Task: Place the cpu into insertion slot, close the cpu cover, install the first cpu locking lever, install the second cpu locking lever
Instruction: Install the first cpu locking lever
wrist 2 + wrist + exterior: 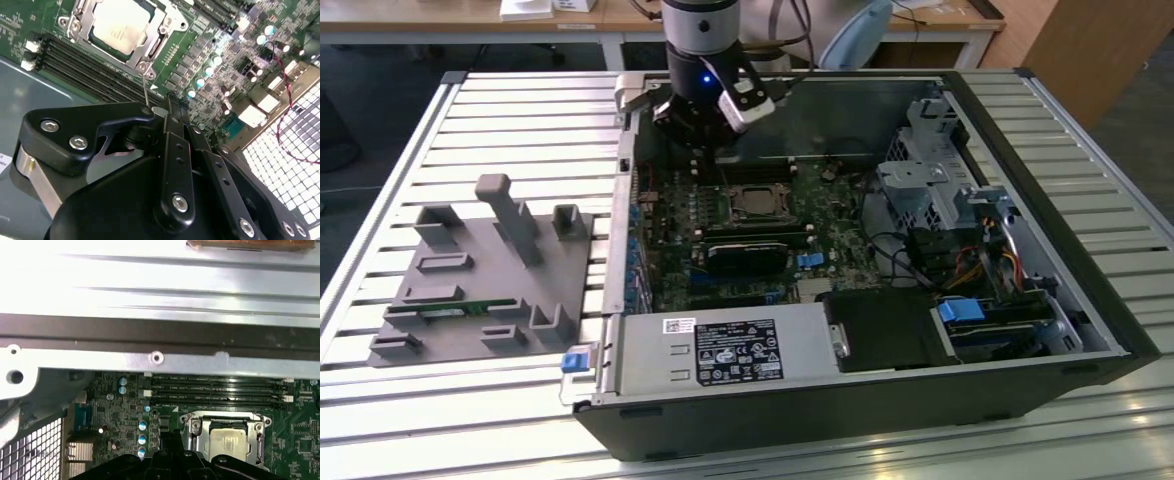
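Cpu (pixel 120 25) seen seated in insertion slot (pixel 192 437), cpu cover (pixel 161 35) down. Locking lever (pixel 145 87) stands upright by gripper (pixel 160 107); gripper is shut, but whether it holds anything can't be told. Lever best swung down slow and hooked under its tab.

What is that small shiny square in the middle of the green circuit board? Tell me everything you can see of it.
The small flat square chip has a pale silver-tan metallic face with faint print on it. It lies flat and level with the green circuit board, beside the long black memory slots. A thin silver metal frame with a square cut-out lies over its edges and leaves the face bare. Nothing else touches it.
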Controlling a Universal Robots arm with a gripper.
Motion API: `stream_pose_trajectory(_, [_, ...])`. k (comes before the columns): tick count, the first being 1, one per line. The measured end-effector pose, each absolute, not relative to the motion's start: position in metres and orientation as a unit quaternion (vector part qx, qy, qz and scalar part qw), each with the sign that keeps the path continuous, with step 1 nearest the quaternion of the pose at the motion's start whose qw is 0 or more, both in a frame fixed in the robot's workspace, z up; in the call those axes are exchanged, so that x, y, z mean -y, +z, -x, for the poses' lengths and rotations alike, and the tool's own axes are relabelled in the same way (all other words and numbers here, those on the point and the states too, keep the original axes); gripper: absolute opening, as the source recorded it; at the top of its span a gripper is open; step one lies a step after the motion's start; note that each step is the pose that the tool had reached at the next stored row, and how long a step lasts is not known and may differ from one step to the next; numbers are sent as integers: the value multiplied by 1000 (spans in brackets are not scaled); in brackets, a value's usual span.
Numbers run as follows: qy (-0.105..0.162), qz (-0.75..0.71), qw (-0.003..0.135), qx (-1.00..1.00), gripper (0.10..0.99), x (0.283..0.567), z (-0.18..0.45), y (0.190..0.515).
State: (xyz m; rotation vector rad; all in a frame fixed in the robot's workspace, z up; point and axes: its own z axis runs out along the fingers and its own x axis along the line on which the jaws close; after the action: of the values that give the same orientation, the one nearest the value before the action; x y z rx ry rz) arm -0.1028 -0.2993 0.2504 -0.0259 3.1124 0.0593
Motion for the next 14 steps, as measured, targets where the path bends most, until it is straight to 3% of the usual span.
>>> stream_pose_trajectory(14, [20,8,14,-1000,122,293,104,251])
